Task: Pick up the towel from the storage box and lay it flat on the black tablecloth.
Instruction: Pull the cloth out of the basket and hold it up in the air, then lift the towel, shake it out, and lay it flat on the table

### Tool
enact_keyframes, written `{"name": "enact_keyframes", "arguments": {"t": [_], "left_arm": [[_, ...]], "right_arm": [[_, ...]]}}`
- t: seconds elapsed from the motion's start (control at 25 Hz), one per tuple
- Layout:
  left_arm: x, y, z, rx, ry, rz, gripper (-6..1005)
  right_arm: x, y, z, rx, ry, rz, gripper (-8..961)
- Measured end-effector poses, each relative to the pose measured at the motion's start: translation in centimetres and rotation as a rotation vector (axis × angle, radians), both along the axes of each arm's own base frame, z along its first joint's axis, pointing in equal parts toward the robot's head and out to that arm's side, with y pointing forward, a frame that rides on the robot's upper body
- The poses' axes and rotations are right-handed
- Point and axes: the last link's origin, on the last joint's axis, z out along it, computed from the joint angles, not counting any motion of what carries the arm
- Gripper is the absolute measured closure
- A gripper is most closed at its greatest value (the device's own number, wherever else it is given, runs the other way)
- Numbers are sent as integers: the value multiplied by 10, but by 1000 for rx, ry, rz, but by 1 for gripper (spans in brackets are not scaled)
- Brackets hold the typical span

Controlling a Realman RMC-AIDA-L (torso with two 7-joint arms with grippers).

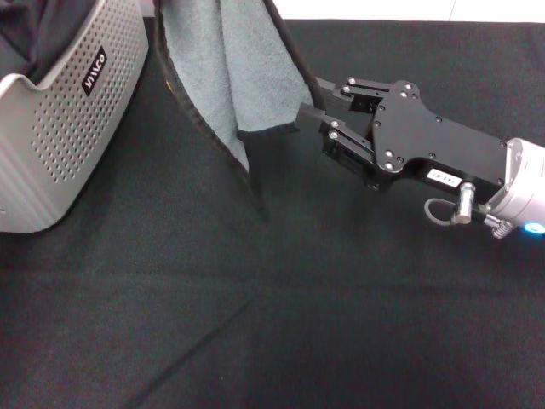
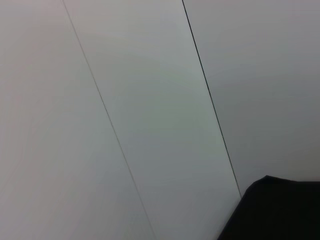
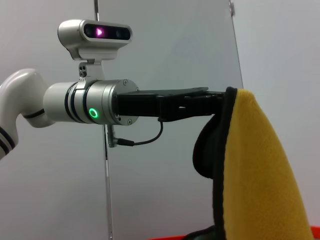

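Right end effector (image 1: 308, 109) reaches level, part open around hanging towel (image 1: 223, 60) above black tablecloth (image 1: 341, 298).

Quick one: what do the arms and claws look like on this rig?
Right claw: flat black plates with silver screws, small white label, grey cable loop, silver wrist with a blue light. Left claw: black, on a silver cylindrical wrist with dark bands, green ring light, thin black cable, white arm behind.
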Motion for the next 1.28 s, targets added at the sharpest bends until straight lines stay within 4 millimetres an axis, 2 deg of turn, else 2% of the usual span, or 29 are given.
{"name": "enact_keyframes", "arguments": {"t": [0.4,0.6,1.0,1.28], "left_arm": [[0,0,-1,-4,-2,1,974],[-1,0,-1,-4,-2,2,973],[-4,-2,-2,-13,0,13,973],[-22,0,-11,-58,-12,60,973]], "right_arm": [[0,-2,-1,10,-4,13,683],[0,-3,-2,7,-6,15,893],[2,-3,1,14,-2,12,935],[8,-4,16,45,47,-2,942]]}}
